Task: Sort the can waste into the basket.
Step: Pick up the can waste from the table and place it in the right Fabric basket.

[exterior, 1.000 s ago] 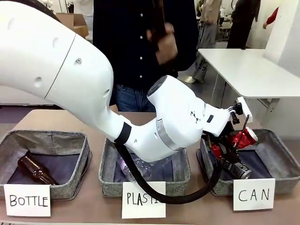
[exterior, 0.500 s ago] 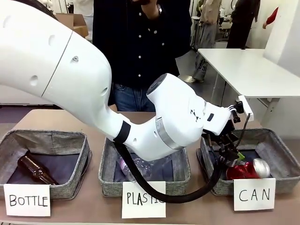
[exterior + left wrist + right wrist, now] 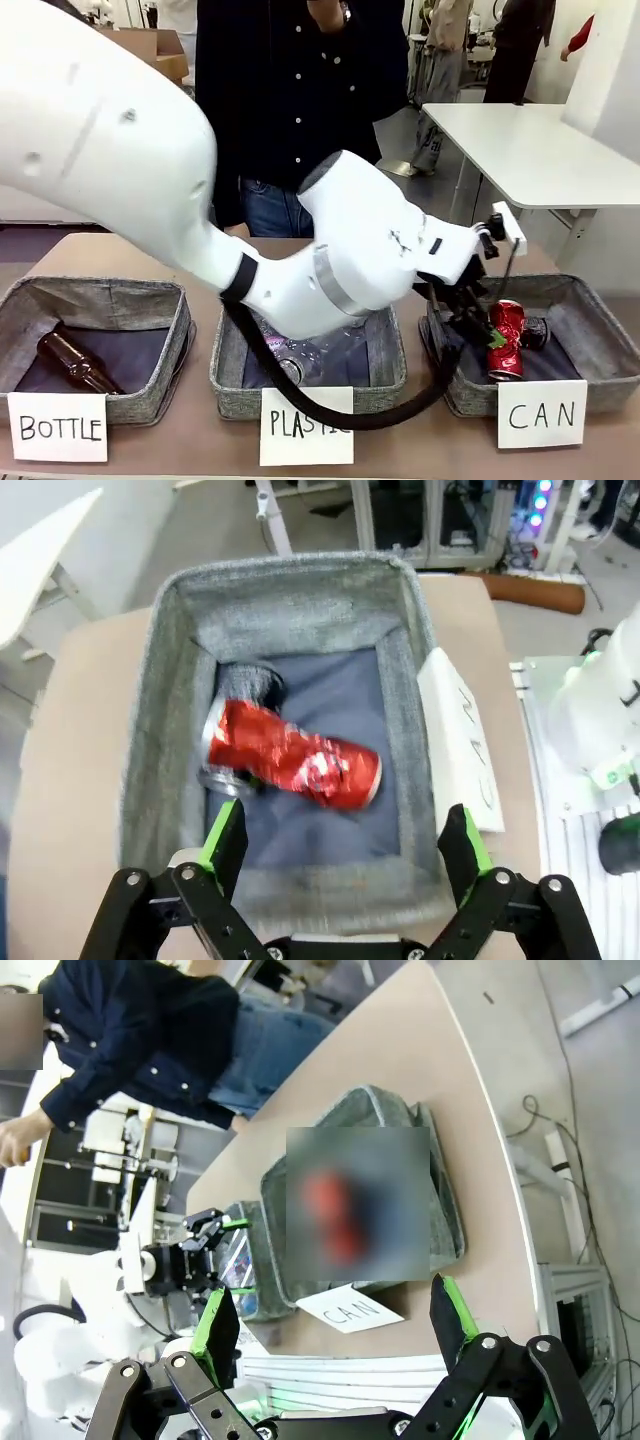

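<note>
The grey CAN basket [image 3: 592,345] stands at the table's right end with its white sign [image 3: 541,413]. A dented red can [image 3: 507,338] lies inside it, with a black and silver can [image 3: 536,330] just behind. From above, the red can [image 3: 290,765] rests slantwise on the dark lining, partly over the black can [image 3: 246,685]. My left gripper [image 3: 476,322] hangs over the basket's near-left part, open [image 3: 342,845] and holding nothing. My right gripper [image 3: 333,1325] is open and high above the table, looking down on the basket [image 3: 445,1222].
A PLASTIC basket [image 3: 228,385] with clear bottles stands in the middle. A BOTTLE basket [image 3: 150,400] at the left holds a brown bottle [image 3: 75,362]. A person [image 3: 300,90] stands at the far side. My left arm's elbow [image 3: 340,250] spans the middle.
My left gripper opened and let the red can go; the can dropped and settled on the lining beside the black one. The gripper drew back slightly to the left.
</note>
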Available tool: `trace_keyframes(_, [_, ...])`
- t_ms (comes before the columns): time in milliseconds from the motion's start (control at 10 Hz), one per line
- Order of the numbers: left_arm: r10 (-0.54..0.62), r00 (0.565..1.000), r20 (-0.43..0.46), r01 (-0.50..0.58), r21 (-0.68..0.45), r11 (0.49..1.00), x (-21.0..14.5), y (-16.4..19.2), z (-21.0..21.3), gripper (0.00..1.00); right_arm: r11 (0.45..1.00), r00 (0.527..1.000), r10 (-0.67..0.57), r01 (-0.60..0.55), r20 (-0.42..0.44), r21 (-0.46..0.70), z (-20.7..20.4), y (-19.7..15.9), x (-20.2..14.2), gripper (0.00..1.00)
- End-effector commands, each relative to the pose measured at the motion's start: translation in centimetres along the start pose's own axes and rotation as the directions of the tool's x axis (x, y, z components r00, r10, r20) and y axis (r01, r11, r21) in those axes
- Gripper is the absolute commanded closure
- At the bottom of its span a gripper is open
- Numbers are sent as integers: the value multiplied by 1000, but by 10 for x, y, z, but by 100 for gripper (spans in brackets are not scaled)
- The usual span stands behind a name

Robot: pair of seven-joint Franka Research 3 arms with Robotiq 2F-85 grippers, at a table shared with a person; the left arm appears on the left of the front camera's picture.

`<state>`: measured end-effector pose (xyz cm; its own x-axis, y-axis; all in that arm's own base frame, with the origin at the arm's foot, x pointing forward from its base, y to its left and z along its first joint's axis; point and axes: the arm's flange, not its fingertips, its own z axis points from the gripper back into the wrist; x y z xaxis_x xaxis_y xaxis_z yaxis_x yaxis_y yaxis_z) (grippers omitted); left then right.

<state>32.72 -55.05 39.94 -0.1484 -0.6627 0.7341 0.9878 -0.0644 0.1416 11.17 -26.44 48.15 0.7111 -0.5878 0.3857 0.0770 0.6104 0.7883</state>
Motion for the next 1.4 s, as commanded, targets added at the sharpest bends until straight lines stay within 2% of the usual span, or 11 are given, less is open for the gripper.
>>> trace_keyframes(0, [181, 982, -59, -184, -58, 981, -7, -3, 67, 0, 1000, 1000, 0, 0, 0, 0, 0, 0, 0, 0])
trace_keyframes(200, [346, 938, -32, -347, -50, 937, -36, -6, 157, 0, 995, 999, 38, -39, 13, 95, -49, 36, 5, 0])
trace_keyframes(300, [418, 908, -11, -416, 92, 905, -57, -4, 198, 0, 981, 996, 86, -88, 15, 173, -78, 63, 3, 0])
trace_keyframes(400, [534, 845, 32, -535, 32, 844, -82, -2, 241, 0, 963, 990, 144, -139, -4, 231, -114, 93, -5, 0])
trace_keyframes(600, [732, 664, 155, -747, 97, 657, -145, 8, 330, 0, 920, 984, 162, -122, -79, 373, -190, 151, -31, 0])
trace_keyframes(700, [787, 576, 220, -815, 92, 572, -175, 6, 369, 0, 917, 972, 195, -132, -134, 376, -221, 176, -43, 0])
trace_keyframes(900, [841, 404, 360, -892, -47, 449, -228, -6, 436, 0, 905, 947, 207, -91, -244, 416, -273, 216, -62, 0])
trace_keyframes(1000, [832, 320, 453, -896, -143, 421, -254, -15, 470, 0, 916, 916, 173, -14, -361, 402, -297, 226, -75, 0])
trace_keyframes(1100, [811, 282, 512, -877, -206, 435, -274, -21, 490, 0, 925, 898, 149, 22, -415, 379, -309, 230, -80, 0])
trace_keyframes(1200, [789, 264, 554, -862, -233, 451, -292, -22, 497, 0, 943, 906, 145, -4, -398, 333, -313, 232, -73, 0])
trace_keyframes(1300, [791, 267, 550, -868, -220, 446, -309, -14, 488, 0, 913, 899, 208, -37, -385, 407, -305, 263, -29, 0])
